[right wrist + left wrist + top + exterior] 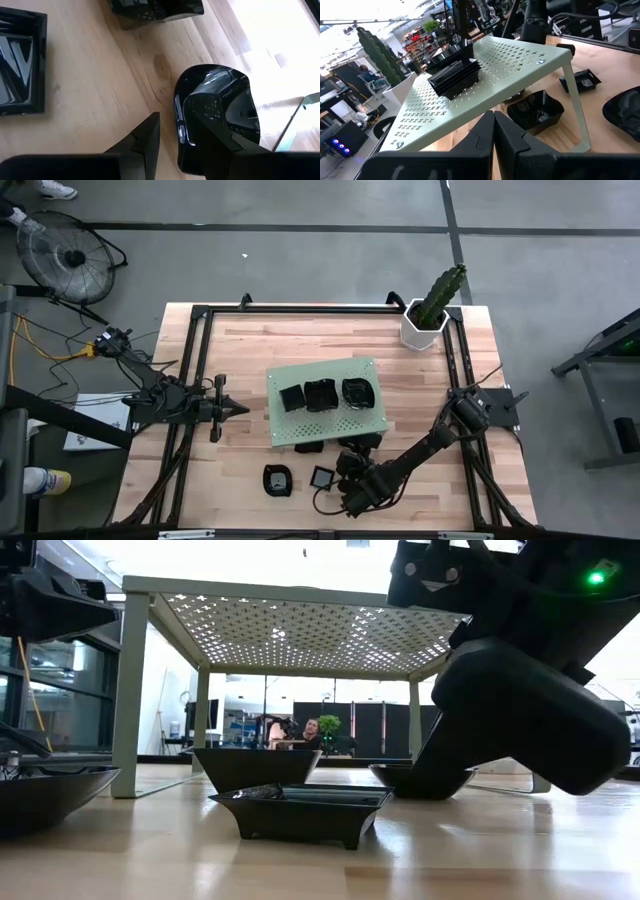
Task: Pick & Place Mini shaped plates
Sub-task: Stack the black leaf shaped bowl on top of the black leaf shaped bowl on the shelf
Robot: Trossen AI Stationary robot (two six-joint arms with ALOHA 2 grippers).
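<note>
On the wooden table (300, 340), a pale green perforated board (325, 402) stands on short legs near the middle, with three glossy black mini plates (320, 394) lined up on top of it. More black plates lie on the table at the board's near edge, some partly under it. A small square plate (323, 477) and a rounded plate (276, 480) sit apart on the bare wood in front of the board.

The right gripper (350, 492) is low over the table in front of the board, just beside the square plate. In its wrist view its two dark fingers (145, 137) are parted by a narrow gap and straddle the rim of a rounded black dish (217, 117), one finger outside the rim and one over the dish. Whether they press on the rim cannot be told. The square plate lies nearby on the wood.

The left gripper (232, 409) waits to the left of the board, pointing toward it. Its fingers (487, 135) are pressed together with nothing between them.

A white hexagonal pot holding a cactus (432, 308) stands at the table's far right corner.
</note>
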